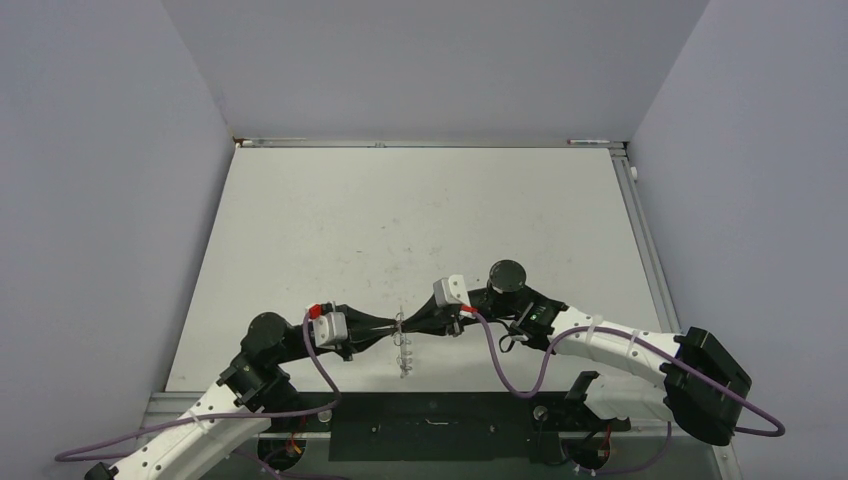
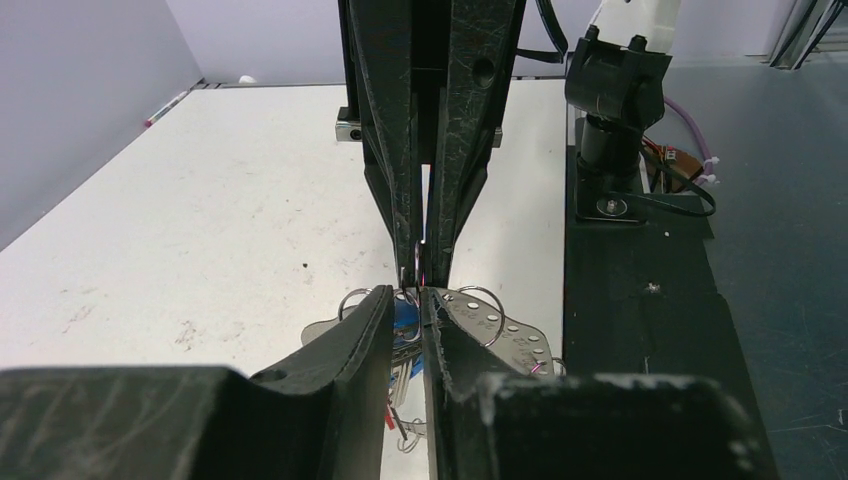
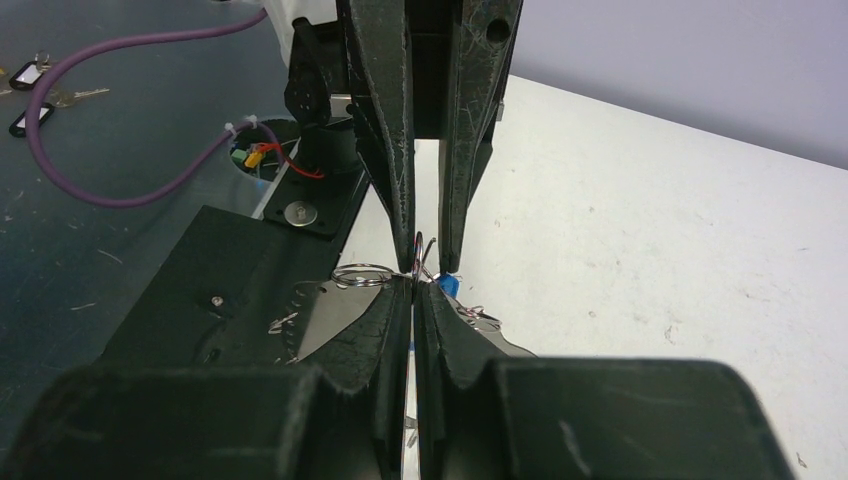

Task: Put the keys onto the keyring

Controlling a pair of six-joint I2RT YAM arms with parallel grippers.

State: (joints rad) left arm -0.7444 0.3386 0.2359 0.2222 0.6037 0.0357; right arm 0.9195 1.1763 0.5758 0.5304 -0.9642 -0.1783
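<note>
Looking at a white bench [image 1: 400, 200], with left arm [image 1: 270, 345] and right arm [image 1: 600, 340] both stretched low and flat, meeting tip to tip near the front edge. Forearms roughly in line, wrists level.

Reading right end effector [image 3: 413, 288] as clamped tight on a thin wire loop of the keyring [image 2: 500, 335], holding it off the bench. Rest of ring hanging below and toward the bases, long axis across the line of the arms.

Reading left end effector [image 2: 408, 298] as nearly closed, pinching the keyring's wire loop too. Can't tell if the blue key is threaded yet.

Spotting a red bit low under the ring, probably the red key [image 2: 389, 415].

Next move likely needs right end effector to open and let go, left keeping hold of the keyring.
</note>
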